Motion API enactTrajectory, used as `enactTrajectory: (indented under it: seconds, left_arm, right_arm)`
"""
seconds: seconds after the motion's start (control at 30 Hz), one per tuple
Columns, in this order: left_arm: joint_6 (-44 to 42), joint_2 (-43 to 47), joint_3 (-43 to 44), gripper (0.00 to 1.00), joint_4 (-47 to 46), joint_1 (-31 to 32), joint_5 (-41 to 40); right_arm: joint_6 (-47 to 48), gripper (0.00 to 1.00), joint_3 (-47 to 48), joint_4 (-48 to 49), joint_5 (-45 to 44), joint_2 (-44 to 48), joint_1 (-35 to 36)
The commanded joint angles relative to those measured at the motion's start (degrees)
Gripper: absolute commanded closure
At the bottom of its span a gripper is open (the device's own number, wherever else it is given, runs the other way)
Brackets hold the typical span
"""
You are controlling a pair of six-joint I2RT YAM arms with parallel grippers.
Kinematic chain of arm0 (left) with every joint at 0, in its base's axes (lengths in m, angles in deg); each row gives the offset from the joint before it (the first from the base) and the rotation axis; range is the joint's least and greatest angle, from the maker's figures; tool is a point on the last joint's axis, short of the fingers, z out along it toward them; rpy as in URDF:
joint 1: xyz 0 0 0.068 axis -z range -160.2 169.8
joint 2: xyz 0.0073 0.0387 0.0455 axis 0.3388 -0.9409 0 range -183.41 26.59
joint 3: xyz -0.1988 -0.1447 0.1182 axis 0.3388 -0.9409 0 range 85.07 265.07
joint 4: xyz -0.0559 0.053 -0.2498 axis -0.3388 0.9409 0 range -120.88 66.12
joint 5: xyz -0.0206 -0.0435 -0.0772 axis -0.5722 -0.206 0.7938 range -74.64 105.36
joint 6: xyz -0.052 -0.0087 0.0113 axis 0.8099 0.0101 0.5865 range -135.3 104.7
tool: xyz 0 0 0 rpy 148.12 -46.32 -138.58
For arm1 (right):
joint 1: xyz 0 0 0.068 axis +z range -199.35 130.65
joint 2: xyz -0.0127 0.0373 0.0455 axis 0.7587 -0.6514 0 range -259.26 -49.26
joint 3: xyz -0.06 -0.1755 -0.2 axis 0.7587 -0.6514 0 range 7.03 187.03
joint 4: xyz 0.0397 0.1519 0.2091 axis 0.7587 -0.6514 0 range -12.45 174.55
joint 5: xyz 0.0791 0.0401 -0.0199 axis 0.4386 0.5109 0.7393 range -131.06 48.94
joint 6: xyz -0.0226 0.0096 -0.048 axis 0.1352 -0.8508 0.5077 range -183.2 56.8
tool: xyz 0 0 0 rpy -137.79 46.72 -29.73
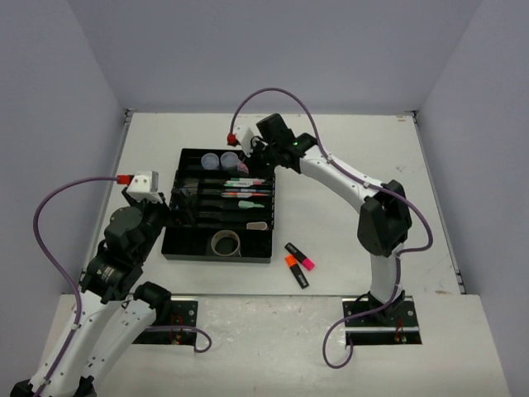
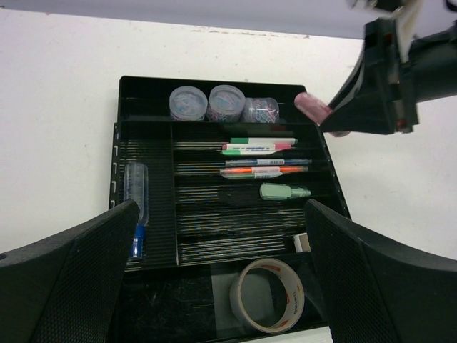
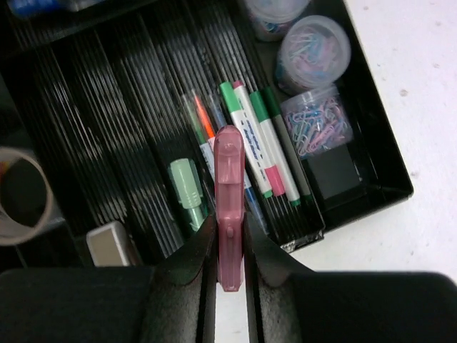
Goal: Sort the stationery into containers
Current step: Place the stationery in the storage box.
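The black organiser tray holds a grey tape roll, thin pens, a green highlighter, a blue-capped tube and clear round tubs. My right gripper is shut on a pink translucent item and holds it above the tray's far right corner, over the pen slots. My left gripper is open and empty, hovering at the tray's left edge. An orange highlighter and a pink highlighter lie on the table right of the tray.
A tub of coloured paper clips lies in the tray's far row beside the other tubs. A small white block sits in a near slot. The right arm arches over the table right of the tray.
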Motion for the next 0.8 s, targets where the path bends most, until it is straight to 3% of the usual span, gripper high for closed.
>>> enactTrajectory:
  seconds: [0.0,0.47,0.77]
  left_arm:
    - [-1.0,-0.8,0.0,0.0,-1.9,-0.9,-0.2]
    - [-1.1,-1.1,-0.1,0.0,-2.1,-2.2,0.6]
    - [-1.3,-1.0,-0.1,0.0,-2.3,-2.2,1.7]
  right_arm:
    - [18.0,1.0,4.9,-12.2,3.4,-4.8,0.9]
    - [18.5,0.95,3.6,-13.6,2.9,-8.4,2.9]
    - [18.8,0.84,5.1,-14.4,-2.0,-11.4,3.1]
